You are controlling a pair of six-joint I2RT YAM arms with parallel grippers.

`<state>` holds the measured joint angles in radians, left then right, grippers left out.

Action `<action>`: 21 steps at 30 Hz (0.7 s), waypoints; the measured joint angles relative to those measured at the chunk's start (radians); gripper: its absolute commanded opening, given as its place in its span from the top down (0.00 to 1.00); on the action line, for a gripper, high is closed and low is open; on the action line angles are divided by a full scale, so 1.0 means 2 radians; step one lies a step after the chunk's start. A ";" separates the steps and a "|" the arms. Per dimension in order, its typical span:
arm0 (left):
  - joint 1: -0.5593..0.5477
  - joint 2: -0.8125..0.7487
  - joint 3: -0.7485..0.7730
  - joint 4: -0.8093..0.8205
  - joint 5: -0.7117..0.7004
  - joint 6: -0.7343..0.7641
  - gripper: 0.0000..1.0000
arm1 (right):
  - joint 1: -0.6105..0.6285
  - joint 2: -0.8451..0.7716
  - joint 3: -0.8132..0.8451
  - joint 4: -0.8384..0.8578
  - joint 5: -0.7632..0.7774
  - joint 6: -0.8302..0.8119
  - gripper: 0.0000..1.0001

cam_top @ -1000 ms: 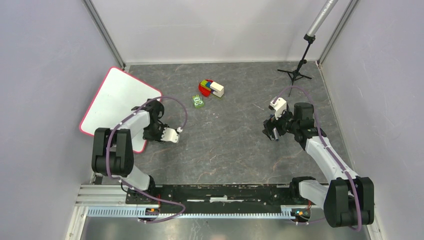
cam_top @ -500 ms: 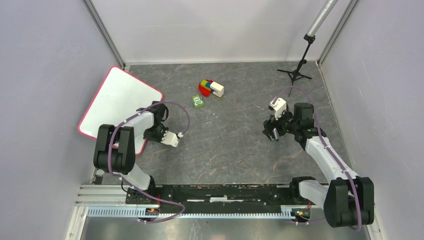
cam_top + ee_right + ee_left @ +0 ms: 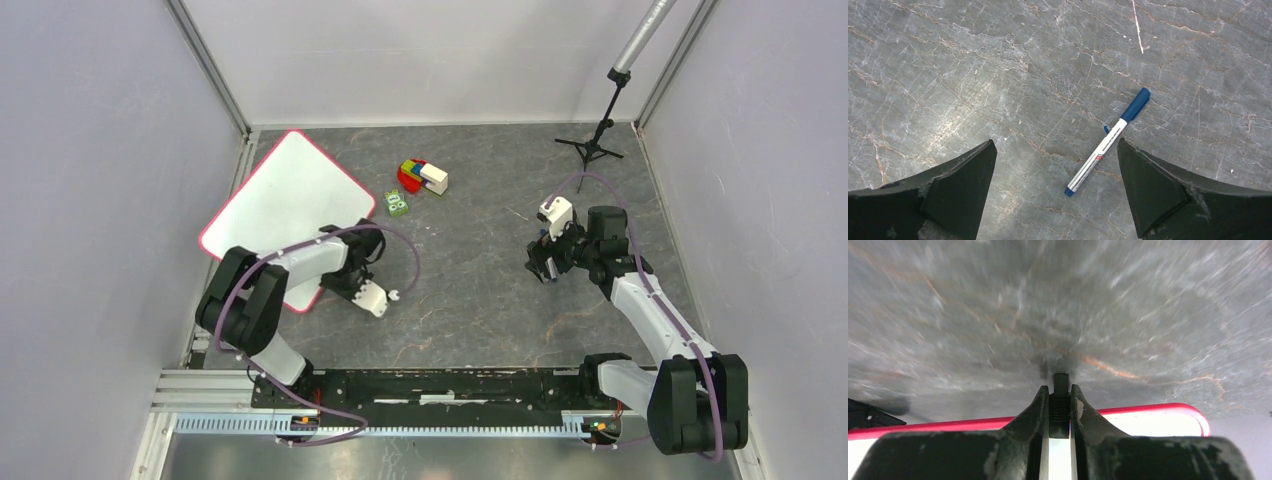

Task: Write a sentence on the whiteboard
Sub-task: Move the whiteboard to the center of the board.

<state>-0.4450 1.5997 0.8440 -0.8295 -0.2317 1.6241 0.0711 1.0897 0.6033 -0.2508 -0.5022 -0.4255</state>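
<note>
Marker (image 3: 1108, 142) lies on the tabletop (image 3: 480, 300) directly beneath the right end effector (image 3: 1055, 145), released wide, its long axis slanting across the gap, while the left end effector (image 3: 1060, 395) is clenched on the whiteboard (image 3: 285, 195) by the tabletop's left edge.

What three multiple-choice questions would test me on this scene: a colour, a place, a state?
1. What colour rims the board? A blue; B green; C pink-red.
2. Where is the marker? A on the board; B on the table below the right end effector; C gripped by it.
3. That end effector is: A open; B shut on the marker; C shut empty.
Answers: C, its edge shows pink-red; B, it lies flat on the table; A, its jaws stand wide apart.
</note>
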 measured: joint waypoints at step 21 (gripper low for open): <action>-0.339 0.109 0.128 -0.083 0.027 -0.249 0.98 | -0.098 0.000 0.022 -0.026 -0.037 0.005 0.02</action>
<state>-1.1221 1.8183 1.0996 -0.9962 -0.1787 1.1267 -0.1257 1.0893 0.6476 -0.3023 -0.5770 -0.4160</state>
